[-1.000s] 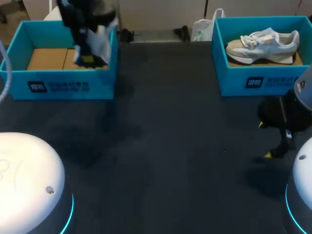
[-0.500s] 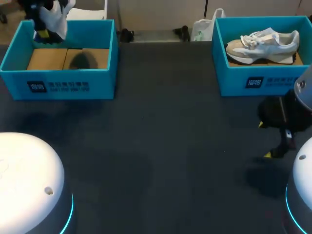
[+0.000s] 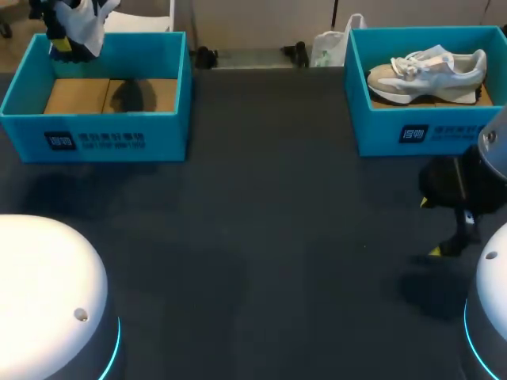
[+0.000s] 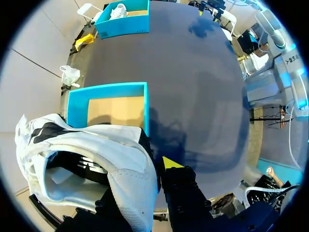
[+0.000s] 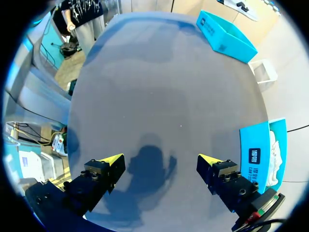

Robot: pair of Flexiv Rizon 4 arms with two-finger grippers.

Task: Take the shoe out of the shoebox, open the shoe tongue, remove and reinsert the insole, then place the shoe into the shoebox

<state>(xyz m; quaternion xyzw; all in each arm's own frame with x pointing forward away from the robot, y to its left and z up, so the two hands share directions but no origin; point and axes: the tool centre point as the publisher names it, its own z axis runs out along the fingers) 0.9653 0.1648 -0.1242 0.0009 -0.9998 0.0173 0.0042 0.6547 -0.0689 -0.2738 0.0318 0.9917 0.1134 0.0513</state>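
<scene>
Counter (image 3: 261, 261) runs dark and wide from the near edge. Over its near right part, just inside the right edge, the right jaws hang low from the right arm (image 3: 463, 190). They are spread wide, with nothing between the yellow fingertips (image 5: 112, 158), and their shadow falls on the surface below.

From there a broad stretch of counter reaches left and away to two blue boxes at the far edge. The boxes stand well apart, one toward each far corner.

The right shoebox (image 3: 412, 134) stands just beyond the right arm. A grey-and-white shoe (image 3: 428, 70) rests in it on its sole, toe toward the counter's middle. The left shoebox (image 3: 95, 138) shows its brown cardboard floor with a shadow across it.

Farthest off, the left jaws hold a white shoe (image 3: 79, 28) in the air above that box's far left corner. They pinch the shoe's wall: one yellow fingertip (image 4: 169, 162) lies against the outside, and the shoe hides the other. The shoe's opening is turned toward the wrist camera.
</scene>
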